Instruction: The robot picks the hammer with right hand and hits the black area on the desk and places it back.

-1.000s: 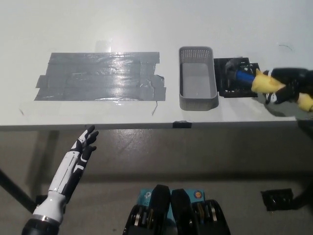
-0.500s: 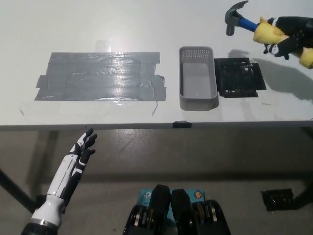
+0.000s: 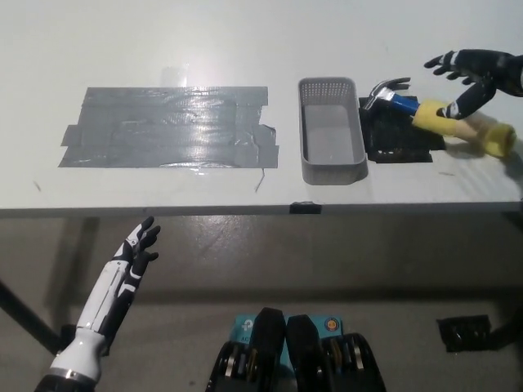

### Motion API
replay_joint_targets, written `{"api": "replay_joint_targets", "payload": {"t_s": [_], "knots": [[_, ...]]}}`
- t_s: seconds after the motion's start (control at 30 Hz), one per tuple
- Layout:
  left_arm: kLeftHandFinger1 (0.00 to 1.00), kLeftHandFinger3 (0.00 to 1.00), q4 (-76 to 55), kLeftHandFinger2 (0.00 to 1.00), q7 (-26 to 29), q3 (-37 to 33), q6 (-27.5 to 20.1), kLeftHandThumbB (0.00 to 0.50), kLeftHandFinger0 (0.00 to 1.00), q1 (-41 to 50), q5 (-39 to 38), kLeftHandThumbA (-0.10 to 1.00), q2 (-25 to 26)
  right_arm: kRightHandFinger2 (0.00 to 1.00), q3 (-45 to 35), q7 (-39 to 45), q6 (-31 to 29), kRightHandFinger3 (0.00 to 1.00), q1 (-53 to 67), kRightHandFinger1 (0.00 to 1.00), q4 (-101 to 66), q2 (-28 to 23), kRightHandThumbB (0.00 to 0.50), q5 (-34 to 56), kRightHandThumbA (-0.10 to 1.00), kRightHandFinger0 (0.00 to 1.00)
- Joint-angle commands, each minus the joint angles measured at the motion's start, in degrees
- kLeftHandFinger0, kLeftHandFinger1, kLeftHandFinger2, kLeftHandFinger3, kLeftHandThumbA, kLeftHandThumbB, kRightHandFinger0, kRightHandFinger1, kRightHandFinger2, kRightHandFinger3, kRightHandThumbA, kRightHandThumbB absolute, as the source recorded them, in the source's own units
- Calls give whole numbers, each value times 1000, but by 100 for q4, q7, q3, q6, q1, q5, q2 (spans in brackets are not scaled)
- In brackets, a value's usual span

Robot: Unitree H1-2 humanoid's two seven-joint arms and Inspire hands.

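Right robot hand (image 3: 467, 72) spread above hammer (image 3: 437, 115), grey basket (image 3: 331, 131) alongside.

The hammer (image 3: 437, 114) lies across the black area (image 3: 400, 131) just right of the grey basket (image 3: 331, 131). The right hand (image 3: 467, 73) seems open above its yellow handle (contact is hard to judge). The left hand (image 3: 137, 247) rests open below the desk edge (image 3: 163, 211).

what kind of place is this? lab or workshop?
Probably a robot test lab: a bare white table with a taped grey patch, a black strike pad, a hammer and a small grey basket.
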Motion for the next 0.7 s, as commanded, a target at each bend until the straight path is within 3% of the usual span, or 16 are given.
{"api": "replay_joint_targets", "payload": {"t_s": [0.0, 0.1, 0.2, 0.3, 0.4, 0.53, 0.67], "knots": [[1000, 1000, -169, 1000, -26, 67, -153, 0, 930, -7, -51, 1000, 63, 1000, -76, -801, -104, 1000, -256, 1000, -8, -129, 337, -214, 789, 1000], [1000, 1000, -179, 1000, -7, 58, -99, 0, 934, 1, 16, 1000, 65, 1000, -155, -1123, -252, 1000, -359, 1000, -111, -212, 321, -239, 906, 1000], [1000, 1000, -171, 1000, -3, 61, -137, 0, 935, -8, 9, 1000, 64, 1000, -408, -1524, -322, 1000, -347, 1000, -581, -326, 303, -217, 898, 1000], [1000, 1000, -135, 1000, 1, 70, -185, 0, 928, -57, 3, 1000, 74, 1000, -1289, -1879, -436, 1000, -396, 1000, -1211, -413, 325, 353, 903, 1000], [1000, 1000, -130, 1000, 13, 77, -114, 0, 929, -178, 34, 1000, 76, 1000, -1733, -1889, -421, 1000, -477, 1000, -1976, -496, 319, 424, 1000, 1000], [1000, 1000, -30, 1000, 33, 81, -109, 3, 945, -417, 32, 1000, 51, 1000, -2337, -1490, 98, 1000, -149, 1000, -4039, -491, 330, 809, 1000, 1000], [1000, 1000, -19, 1000, 14, 92, -10, 21, 993, -712, -18, 1000, 34, 1000, -2816, -1341, 410, 1000, 797, 1000, -6346, -273, 299, 1459, 1000, 1000]]}}
